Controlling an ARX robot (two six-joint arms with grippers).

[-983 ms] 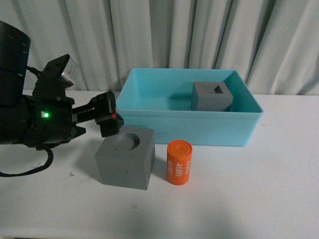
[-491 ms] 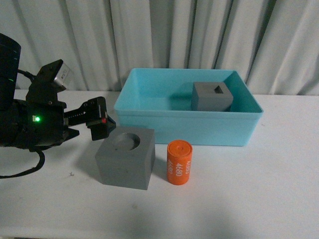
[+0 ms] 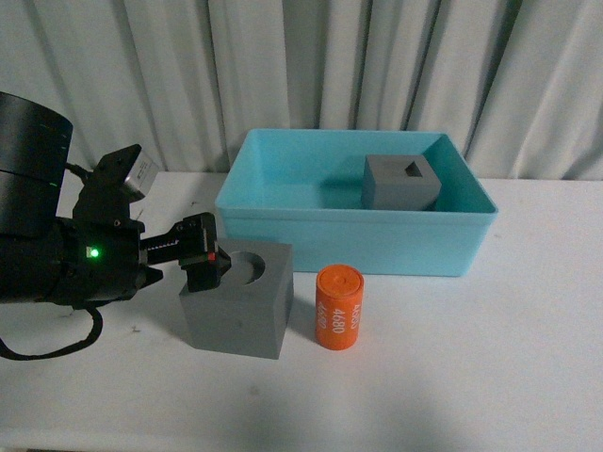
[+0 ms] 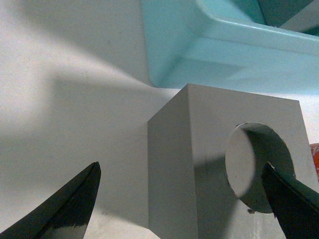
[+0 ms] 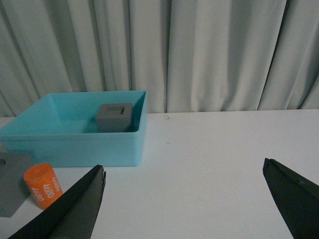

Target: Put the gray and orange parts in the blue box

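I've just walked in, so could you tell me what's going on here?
The left gripper is open at the gray cube with the round hole, one finger over the hole and one beside the cube's wall. That cube and the orange cylinder stand on the table before the blue box, which holds the other gray cube. The right gripper is open too.

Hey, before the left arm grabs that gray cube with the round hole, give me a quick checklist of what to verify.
1. The left gripper is open: ok.
2. The round-recess cube sits between its fingers: ok, one is beside an outer face and the other over the recess.
3. Those fingers touch the cube: cannot tell.
4. The orange cylinder stands apart from that cube: ok, upright beside it.
5. The blue box has room: ok, only the other gray cube sits in it, at a far corner.
6. The right gripper is open and apart from the parts: ok.
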